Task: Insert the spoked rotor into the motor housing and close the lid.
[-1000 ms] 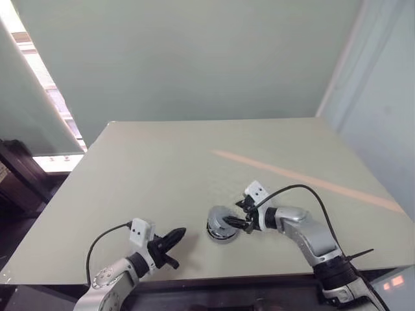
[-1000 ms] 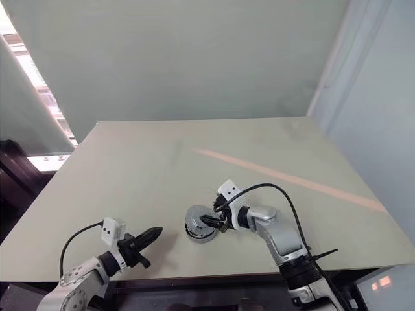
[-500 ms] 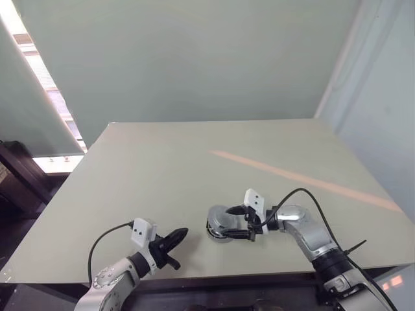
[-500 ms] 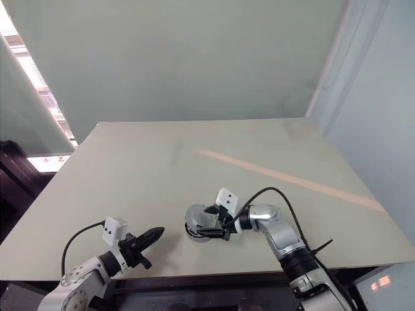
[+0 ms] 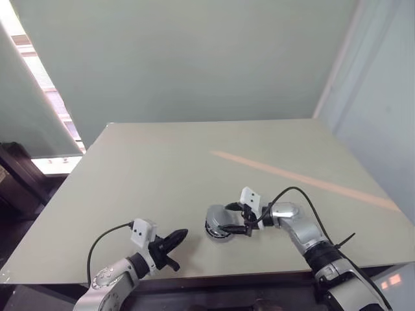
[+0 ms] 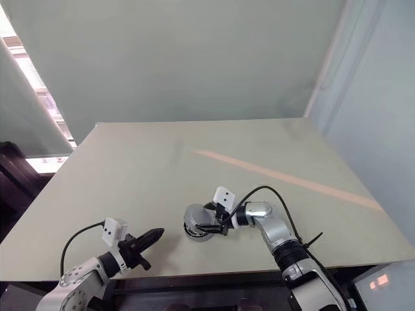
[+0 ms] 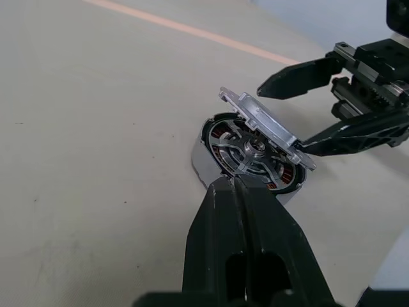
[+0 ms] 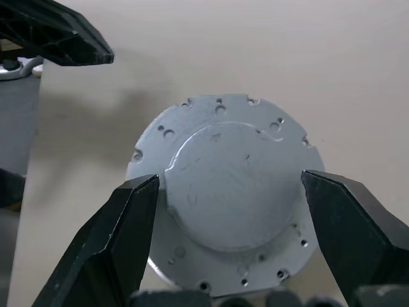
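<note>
The right pincer (image 5: 235, 219) stands wide, its two black fingers (image 8: 115, 249) spread either side of the lid (image 8: 225, 195) without visibly pressing its rim; whether they touch it cannot be told. The pincer points level and toward the robot's left, across the near part of the bench (image 5: 194, 168).

The lid is a flat grey disc, tilted: in the left wrist view its edge (image 7: 265, 125) nearest the right pincer sits low at the motor housing's rim while the opposite edge stands raised, so the disc leans like a half-open hatch. Its flat face looks toward the right pincer, showing a raised round centre and small holes around the border.

Under the lifted lid the spoked rotor (image 7: 252, 150) lies inside the housing, silver spokes radiating from a metal hub, with copper-orange windings visible between them. The housing rests flat on the bench, its axis upright.

The left pincer (image 5: 176, 237) is closed, fingers (image 7: 246, 224) pressed together and holding nothing, pointing toward the housing from the robot's left side, apart from it, near the bench's front edge.

A pale orange stripe (image 5: 305, 179) crosses the bench beyond the parts.
</note>
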Robot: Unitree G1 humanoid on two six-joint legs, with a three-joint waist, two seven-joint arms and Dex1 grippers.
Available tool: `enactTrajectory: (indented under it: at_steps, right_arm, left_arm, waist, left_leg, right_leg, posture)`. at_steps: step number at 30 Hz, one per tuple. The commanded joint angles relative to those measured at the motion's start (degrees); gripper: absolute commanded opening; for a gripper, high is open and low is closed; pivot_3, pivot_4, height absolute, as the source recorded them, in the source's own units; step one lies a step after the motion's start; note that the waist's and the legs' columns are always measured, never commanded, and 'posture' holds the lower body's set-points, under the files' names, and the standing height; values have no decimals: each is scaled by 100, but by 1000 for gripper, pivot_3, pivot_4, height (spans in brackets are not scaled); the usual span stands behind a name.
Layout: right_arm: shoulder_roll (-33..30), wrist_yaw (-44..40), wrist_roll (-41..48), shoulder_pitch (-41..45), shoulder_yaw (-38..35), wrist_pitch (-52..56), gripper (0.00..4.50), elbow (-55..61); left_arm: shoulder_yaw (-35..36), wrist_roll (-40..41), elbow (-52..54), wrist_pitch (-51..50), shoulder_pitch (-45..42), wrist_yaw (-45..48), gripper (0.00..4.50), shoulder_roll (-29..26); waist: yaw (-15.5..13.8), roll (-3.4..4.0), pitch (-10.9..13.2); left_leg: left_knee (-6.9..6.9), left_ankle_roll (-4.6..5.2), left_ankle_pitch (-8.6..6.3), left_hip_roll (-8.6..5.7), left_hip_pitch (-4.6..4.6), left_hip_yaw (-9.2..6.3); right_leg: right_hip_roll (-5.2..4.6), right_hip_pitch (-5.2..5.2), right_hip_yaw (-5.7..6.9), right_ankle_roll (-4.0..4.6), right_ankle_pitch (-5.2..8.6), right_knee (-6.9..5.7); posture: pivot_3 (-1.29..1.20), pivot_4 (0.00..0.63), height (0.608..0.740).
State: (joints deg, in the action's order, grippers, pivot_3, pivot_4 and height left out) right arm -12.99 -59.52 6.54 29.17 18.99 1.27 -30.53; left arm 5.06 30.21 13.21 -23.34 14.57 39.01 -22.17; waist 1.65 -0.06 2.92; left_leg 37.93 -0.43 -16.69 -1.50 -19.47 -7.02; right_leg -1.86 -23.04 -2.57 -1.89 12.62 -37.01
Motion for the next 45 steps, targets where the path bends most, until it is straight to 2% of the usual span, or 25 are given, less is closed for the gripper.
enactTrajectory:
  at_steps: [1,12,16,28,38,45]
  right_arm:
    - [59,-25,-95,233,-71,-239,3905,-215]
    - [201,-129,-271,539,-95,-454,3905,-955]
    - [214,-123,-261,533,-111,-332,3199,-915]
    - [14,-431,-656,652,273,431,3199,-299]
    - [-32,-319,-1125,965,561,1099,3199,-171]
    - [43,-171,-1111,1025,494,1467,3199,-171]
  left_arm:
    - [1,39,288,4,-107,45,22,-69]
    - [3,52,437,-89,-48,48,22,-118]
    - [9,51,485,-106,-6,47,0,-127]
    - [-56,3,430,-79,-27,70,0,-111]
    - [-140,-16,315,-34,-149,67,0,-57]
    - [-151,-23,277,-7,-158,60,0,-24]
  waist:
    - [4,1,0]
    - [17,12,-2]
    - [21,16,-4]
    - [18,31,-10]
    - [17,36,-10]
    - [17,36,-11]
  left_leg:
    - [0,0,0,0,0,0]
    - [0,-6,4,0,1,0]
    - [0,-7,4,0,1,0]
    - [-1,-8,5,-1,1,0]
    - [0,-9,6,-1,1,0]
    - [1,-13,8,-1,2,-1]
  right_leg:
    - [0,0,0,0,0,0]
    - [1,-1,-1,4,-4,-2]
    - [1,-1,-2,4,-4,-3]
    - [1,-2,-3,4,-4,-4]
    - [1,-2,-2,4,-4,-5]
    - [1,-1,-2,3,-5,-6]
  posture:
    - [0,0,740]
    - [0,0,740]
    - [0,0,740]
    - [0,0,740]
    - [0,0,740]
    - [0,0,740]
